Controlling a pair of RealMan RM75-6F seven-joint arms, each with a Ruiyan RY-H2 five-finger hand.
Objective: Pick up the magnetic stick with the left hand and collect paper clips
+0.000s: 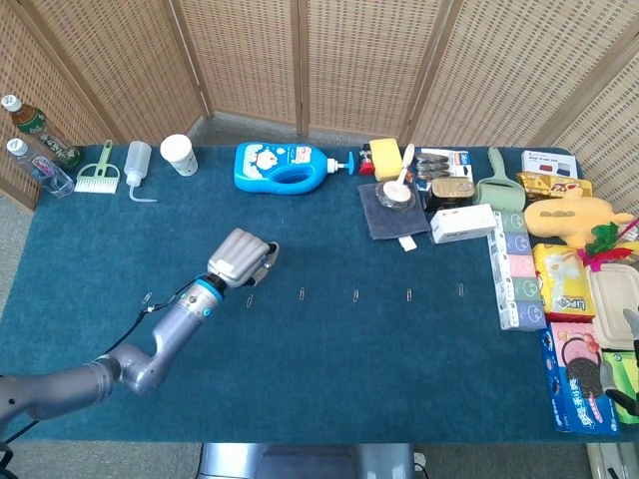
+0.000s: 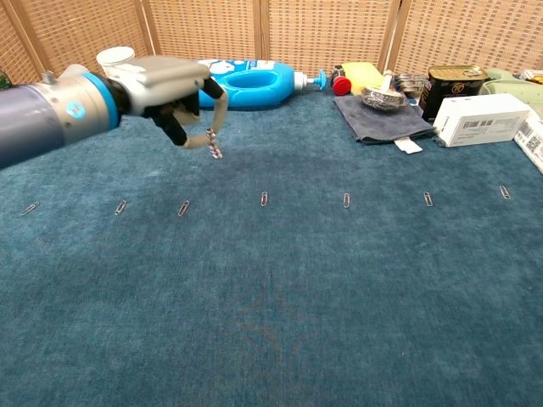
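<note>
Chest view: the left hand (image 2: 165, 89) is seen raised above the blue table (image 2: 280, 314), its fingers curled around the magnetic stick (image 2: 212, 140), which hangs down from the grip. A row of loose paper clips (image 2: 265, 199) is laid out on the table, below and beside the hand, apart from the stick. In the head view the same hand (image 1: 240, 261) is shown just behind the left part of that row (image 1: 354, 294). A blue detergent bottle (image 2: 246, 83) lies behind. The right hand is partly seen at the right edge of the head view.
</note>
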